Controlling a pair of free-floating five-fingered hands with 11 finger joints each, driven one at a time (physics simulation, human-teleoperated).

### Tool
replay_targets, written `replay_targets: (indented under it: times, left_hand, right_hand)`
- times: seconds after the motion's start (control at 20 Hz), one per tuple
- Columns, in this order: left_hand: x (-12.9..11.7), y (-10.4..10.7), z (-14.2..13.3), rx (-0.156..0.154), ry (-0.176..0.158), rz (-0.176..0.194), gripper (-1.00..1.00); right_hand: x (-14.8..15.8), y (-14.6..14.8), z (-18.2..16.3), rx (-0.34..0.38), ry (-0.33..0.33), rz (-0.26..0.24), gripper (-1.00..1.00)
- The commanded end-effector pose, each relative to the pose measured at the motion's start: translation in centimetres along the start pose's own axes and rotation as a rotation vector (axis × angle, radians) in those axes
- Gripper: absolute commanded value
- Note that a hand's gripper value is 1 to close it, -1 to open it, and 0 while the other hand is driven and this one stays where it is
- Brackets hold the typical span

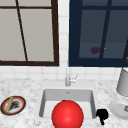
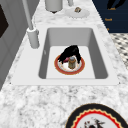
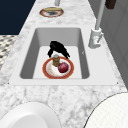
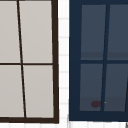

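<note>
From where I stand, the left hand [image 2: 70, 52] hangs low in the middle of the sink [image 2: 70, 36], arched over the far part of a red-rimmed plate [image 2: 75, 73] on the basin floor. I cannot tell if it grips anything or only hovers. On this plate a small brown jar [image 2: 72, 62] stands upright, just beside a dark red fruit [image 3: 63, 67]. The jar looks narrow and easy to tip, I think, so a small push from the hand could knock it over, and the round fruit could roll off the plate. The right hand [image 1: 102, 115] floats at the lower right of the front view (its grip I also cannot tell). A big red ball [image 1: 67, 114] covers the basin there. The faucet [image 2: 32, 37] rises at the back rim, close enough to block a high lift. A grey canister [image 1: 123, 82] and a white plate [image 1: 120, 108] stand at the right edge.
</note>
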Motion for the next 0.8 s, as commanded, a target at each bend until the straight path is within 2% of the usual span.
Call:
replay_targets:
  times: [0.0,0.1,0.25,0.4,0.45,0.5,0.75]
  left_hand:
    - [0.7,1.6,0.3,0.018,-0.019,-0.006,-1.00]
    - [0.9,2.2,0.9,0.026,-0.024,-0.004,-1.00]
    - [0.5,1.9,2.5,0.082,-0.043,0.006,-1.00]
    - [0.7,1.8,4.1,0.108,-0.073,0.006,-1.00]
    - [0.7,2.1,3.6,0.089,-0.066,0.008,-1.00]
    - [0.6,1.9,3.0,0.031,-0.038,0.015,-1.00]
    - [0.7,2.0,3.5,0.028,-0.036,0.017,-1.00]
  right_hand:
    - [0.0,0.0,0.0,0.000,0.000,0.000,0.00]
    - [0.0,0.0,0.0,0.000,0.000,0.000,0.00]
    - [0.0,0.0,0.0,0.000,0.000,0.000,0.00]
    - [0.0,0.0,0.0,0.000,0.000,0.000,0.00]
    - [0.0,0.0,0.0,0.000,0.000,0.000,0.00]
    - [0.0,0.0,0.0,0.000,0.000,0.000,0.00]
    - [0.0,0.0,0.0,0.000,0.000,0.000,0.00]
